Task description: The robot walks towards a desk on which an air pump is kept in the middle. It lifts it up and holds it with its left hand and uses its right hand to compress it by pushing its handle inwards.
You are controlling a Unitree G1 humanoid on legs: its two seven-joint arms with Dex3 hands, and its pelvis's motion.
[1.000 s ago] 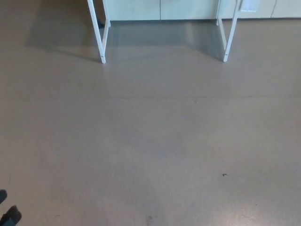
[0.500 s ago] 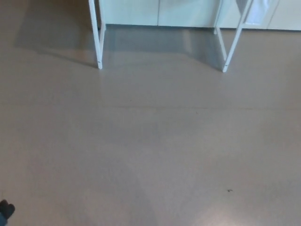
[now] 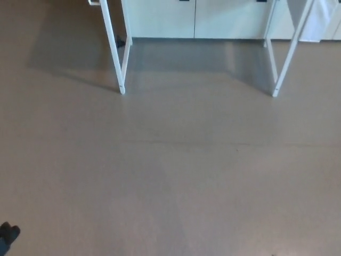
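1. Two white desk legs (image 3: 115, 48) stand on the brown floor (image 3: 176, 176) at about eleven o'clock, the front one ending in a small foot.
2. Pale cabinet doors (image 3: 194, 18) run along twelve o'clock, behind the desk frame.
3. Two more white legs (image 3: 287, 53) slant down at about one o'clock.
4. At seven o'clock, a small dark shape (image 3: 8, 234) pokes in at the edge; it is the left hand's fingertips.
5. Only the left hand's fingertips show, so whether the hands are released, clenched or grasping cannot be told.
6. The air pump is out of sight; only the desk's legs appear.
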